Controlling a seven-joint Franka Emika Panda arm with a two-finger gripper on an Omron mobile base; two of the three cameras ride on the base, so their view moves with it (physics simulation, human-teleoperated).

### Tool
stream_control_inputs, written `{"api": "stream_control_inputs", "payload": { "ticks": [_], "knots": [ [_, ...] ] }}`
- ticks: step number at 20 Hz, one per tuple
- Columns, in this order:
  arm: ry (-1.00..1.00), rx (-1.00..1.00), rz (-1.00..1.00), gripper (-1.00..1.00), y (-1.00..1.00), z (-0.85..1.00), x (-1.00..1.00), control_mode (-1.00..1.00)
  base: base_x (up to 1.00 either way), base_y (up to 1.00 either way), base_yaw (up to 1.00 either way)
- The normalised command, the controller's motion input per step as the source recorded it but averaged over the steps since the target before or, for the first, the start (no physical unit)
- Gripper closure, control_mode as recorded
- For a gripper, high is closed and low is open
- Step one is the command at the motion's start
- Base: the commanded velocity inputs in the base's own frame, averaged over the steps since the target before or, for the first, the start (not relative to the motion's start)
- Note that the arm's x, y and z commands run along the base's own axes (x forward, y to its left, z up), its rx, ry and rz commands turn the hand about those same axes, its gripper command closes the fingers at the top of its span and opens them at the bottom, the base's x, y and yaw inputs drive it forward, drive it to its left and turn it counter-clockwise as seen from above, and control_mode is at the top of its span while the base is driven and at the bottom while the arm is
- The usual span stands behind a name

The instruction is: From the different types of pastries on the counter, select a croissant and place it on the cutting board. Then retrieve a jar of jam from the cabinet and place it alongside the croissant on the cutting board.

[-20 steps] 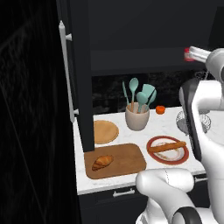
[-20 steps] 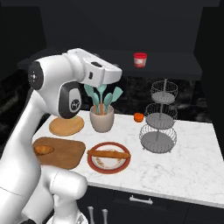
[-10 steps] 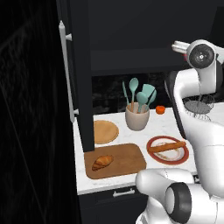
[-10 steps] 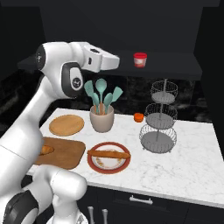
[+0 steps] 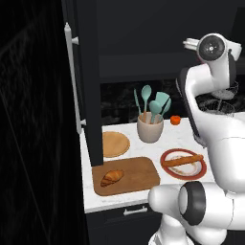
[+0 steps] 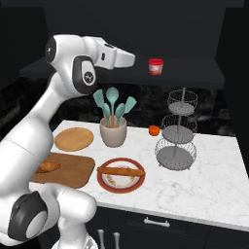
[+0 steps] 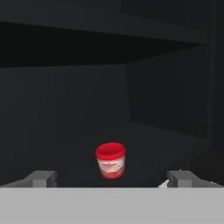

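The croissant (image 5: 111, 177) (image 6: 47, 167) lies on the left part of the wooden cutting board (image 5: 139, 174) (image 6: 73, 170). The jar of jam (image 6: 155, 66) (image 7: 110, 160), red-lidded, stands upright on the dark cabinet shelf (image 6: 189, 74). My gripper (image 6: 132, 59) (image 7: 112, 178) is raised to shelf height, pointing at the jar from its left and still apart from it. It is open, with the jar centred between the two fingertips (image 7: 42, 178) but farther back. The baguette stick (image 5: 182, 160) (image 6: 120, 171) rests on a red-rimmed plate (image 6: 104, 182).
The open cabinet door (image 5: 88, 81) with its silver bar handle (image 5: 72, 81) stands left of the counter (image 6: 204, 189). A utensil crock (image 6: 113, 132), a round wooden plate (image 6: 73, 138), a small orange object (image 6: 153, 130) and a three-tier wire stand (image 6: 177, 136) sit on the worktop.
The arm has lifted the hand a little at about shelf level, toward the jar. The gripper has stayed open. Nothing on the counter has moved.
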Motion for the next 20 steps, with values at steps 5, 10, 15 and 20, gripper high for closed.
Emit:
{"api": "stream_control_inputs", "payload": {
  "ticks": [5,10,15,20],
  "knots": [
    [0.05,0.00,-0.08,-1.00,0.00,-0.03,0.69,-1.00,0.00,0.00,0.00],
    [0.00,0.00,-0.01,-1.00,-0.15,-0.11,0.13,-1.00,0.00,0.00,0.00],
    [0.00,0.02,0.00,-1.00,-0.24,-0.47,0.36,-1.00,0.00,0.00,0.00],
    [0.02,0.01,0.00,-1.00,-0.06,-0.06,0.05,-1.00,0.00,0.00,0.00]
  ]
}}
